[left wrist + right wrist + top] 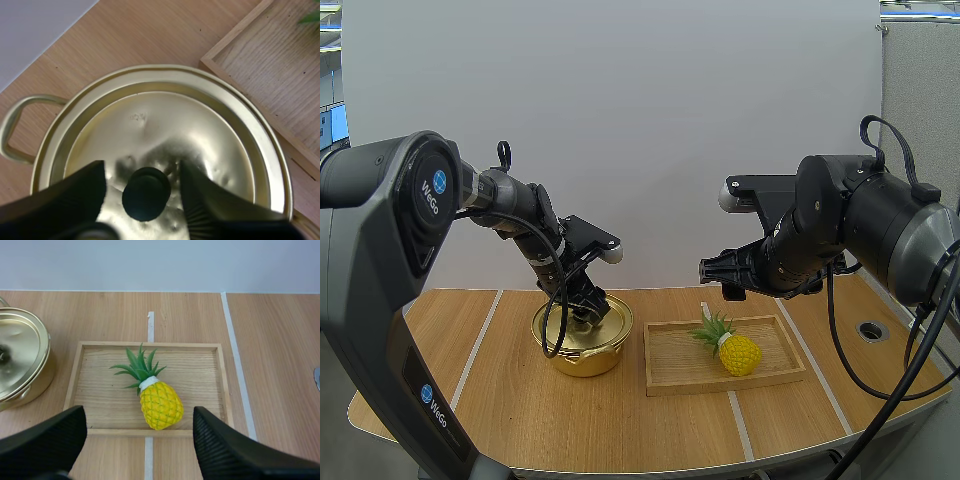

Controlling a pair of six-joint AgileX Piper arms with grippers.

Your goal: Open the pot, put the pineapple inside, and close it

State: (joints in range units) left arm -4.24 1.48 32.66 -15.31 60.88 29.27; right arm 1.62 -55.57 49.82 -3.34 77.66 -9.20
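Your left gripper (142, 167), spread apart, straddles the lid's (165, 125) knob (146, 194); your right gripper (139, 414), likewise spread, hovers over the pineapple (159, 404), tray (670, 365) at the pot's (582, 355) three o'clock.

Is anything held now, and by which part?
Nothing is held. Left gripper: jaws open either side of the lid knob. Right gripper: jaws open above the pineapple.

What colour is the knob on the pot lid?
The knob is black, on a gold lid. It shows best in the left wrist view.
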